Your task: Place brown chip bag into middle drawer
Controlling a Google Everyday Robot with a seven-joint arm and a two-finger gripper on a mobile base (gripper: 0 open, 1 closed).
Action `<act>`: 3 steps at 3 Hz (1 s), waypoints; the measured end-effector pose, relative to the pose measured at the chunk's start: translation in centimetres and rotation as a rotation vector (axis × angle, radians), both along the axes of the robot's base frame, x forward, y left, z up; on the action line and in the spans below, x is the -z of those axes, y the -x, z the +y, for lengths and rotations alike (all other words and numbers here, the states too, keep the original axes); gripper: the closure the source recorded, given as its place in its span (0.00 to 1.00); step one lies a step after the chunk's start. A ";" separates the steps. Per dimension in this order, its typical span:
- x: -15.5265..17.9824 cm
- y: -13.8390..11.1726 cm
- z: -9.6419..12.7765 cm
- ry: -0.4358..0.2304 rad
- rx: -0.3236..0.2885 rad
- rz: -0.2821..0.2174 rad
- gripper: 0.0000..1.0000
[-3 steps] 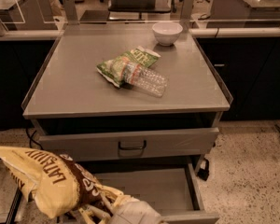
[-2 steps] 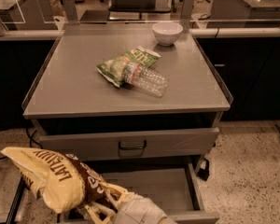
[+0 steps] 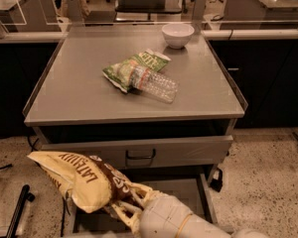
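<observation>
Drifting rightward over the last second, the brown chip bag has come in from beyond the front-left corner of the bench. It now hangs below the front edge, its brown end reaching over the left part of the open middle drawer. Part of the bag still looks left of the drawer floor, so a release seems premature. The gripper, low under the front edge, has its fingers pinched tight on the bag's brown end and holds it in the air.
</observation>
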State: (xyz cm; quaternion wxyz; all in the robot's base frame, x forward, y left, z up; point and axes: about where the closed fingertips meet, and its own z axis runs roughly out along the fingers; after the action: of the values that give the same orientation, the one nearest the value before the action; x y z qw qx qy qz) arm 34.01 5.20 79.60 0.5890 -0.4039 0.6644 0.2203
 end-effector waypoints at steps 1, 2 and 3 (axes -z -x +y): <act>1.6 -1.5 -1.8 0.047 -0.001 0.000 1.00; 3.7 -2.7 -3.3 0.103 -0.007 0.025 1.00; 6.3 -3.9 -3.8 0.164 -0.036 0.052 1.00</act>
State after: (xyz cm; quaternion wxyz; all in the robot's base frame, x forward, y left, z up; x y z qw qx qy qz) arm 37.95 1.43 73.27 0.5324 -0.4567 0.6881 0.1858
